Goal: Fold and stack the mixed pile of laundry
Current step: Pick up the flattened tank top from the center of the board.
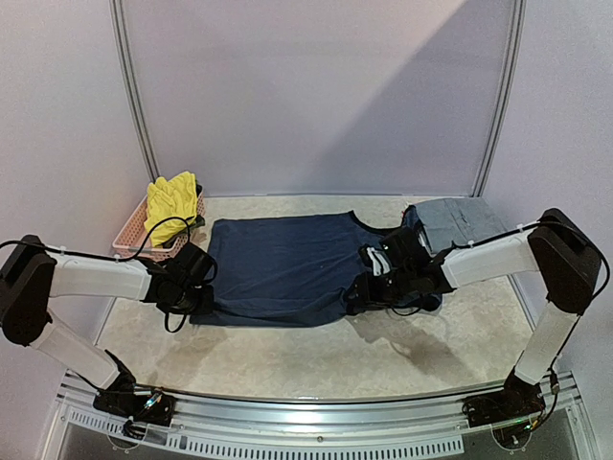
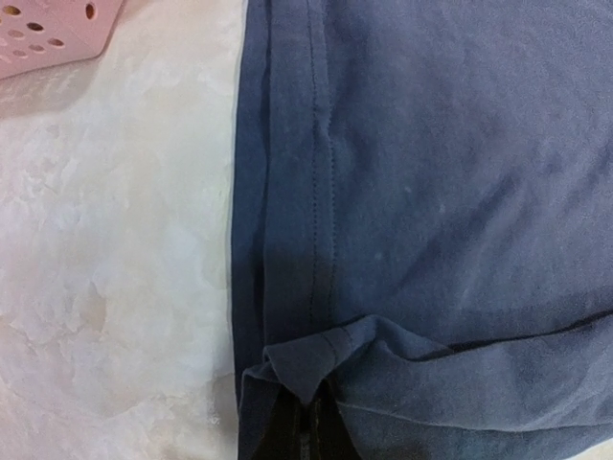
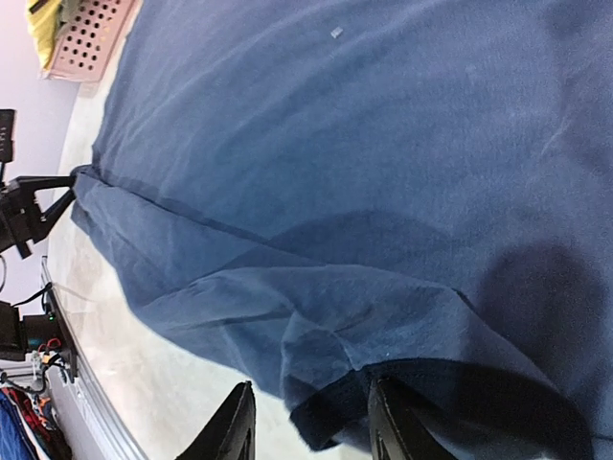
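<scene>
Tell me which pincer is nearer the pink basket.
Left. The left pincer is at the left hem corner of the navy top, just in front of the pink basket. The right pincer is further right along the garment's same near edge, with much of the top between it and the basket.

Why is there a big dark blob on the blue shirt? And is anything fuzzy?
Right wrist view: the blob is a shadow on the navy top, probably cast by the arm overhead. Left wrist view: the left gripper at the bottom is dark and slightly blurred. Top view: a slanted shadow crosses the back wall.
</scene>
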Motion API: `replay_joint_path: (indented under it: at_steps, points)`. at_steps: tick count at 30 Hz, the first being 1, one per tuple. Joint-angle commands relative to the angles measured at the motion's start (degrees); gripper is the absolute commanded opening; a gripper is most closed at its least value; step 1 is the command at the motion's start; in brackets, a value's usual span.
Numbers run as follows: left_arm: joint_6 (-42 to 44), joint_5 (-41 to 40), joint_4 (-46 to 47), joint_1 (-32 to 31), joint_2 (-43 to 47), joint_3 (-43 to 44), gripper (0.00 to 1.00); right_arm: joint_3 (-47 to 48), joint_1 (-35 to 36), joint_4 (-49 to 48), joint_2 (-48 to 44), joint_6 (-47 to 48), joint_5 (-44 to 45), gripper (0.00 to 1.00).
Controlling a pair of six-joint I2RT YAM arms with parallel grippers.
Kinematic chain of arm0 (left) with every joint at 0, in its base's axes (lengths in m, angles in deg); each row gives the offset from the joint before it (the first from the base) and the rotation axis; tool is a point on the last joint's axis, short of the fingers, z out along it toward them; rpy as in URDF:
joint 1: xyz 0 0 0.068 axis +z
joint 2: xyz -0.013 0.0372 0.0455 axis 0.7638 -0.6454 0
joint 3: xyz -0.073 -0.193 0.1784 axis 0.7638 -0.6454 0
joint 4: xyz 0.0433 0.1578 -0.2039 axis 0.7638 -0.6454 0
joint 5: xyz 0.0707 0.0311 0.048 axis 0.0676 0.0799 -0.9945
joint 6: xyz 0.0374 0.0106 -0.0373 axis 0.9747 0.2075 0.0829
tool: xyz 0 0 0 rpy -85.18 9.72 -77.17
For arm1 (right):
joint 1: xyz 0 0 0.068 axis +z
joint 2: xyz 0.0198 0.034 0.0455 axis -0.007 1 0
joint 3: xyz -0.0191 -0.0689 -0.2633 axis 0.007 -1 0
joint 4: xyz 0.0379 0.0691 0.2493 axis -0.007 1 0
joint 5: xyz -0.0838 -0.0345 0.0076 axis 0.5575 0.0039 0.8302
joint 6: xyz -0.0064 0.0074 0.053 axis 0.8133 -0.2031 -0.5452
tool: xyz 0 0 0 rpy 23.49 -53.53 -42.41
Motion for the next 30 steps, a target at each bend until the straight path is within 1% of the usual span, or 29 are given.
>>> replay_joint_path:
  at_steps: [1, 7, 14, 22, 30]
  points:
    - [0.5, 0.5, 0.9, 0.8, 0.6, -0.8, 0.0, 1.2, 0.0, -2.1, 2.7, -1.7, -0.3, 0.41]
    - [0.5, 0.7, 1.2, 0.8, 0.6, -0.9, 0.0, -2.0, 0.1, -0.9, -1.7, -1.7, 1.9, 0.41]
    - [0.6, 0.8, 1.4, 0.8, 0.3, -0.9, 0.0, -5.9, 0.1, -3.1, -4.2, -3.6, 3.2, 0.42]
    - [0.6, 0.9, 1.4, 0.8, 0.5, -1.0, 0.0, -4.6, 0.0, -6.3, 0.4, -4.3, 2.6, 0.42]
    - [0.6, 1.0, 1.4, 0.8, 0.6, -1.1, 0.0, -2.6, 0.0, -5.4, 2.3, -3.8, 3.5, 0.42]
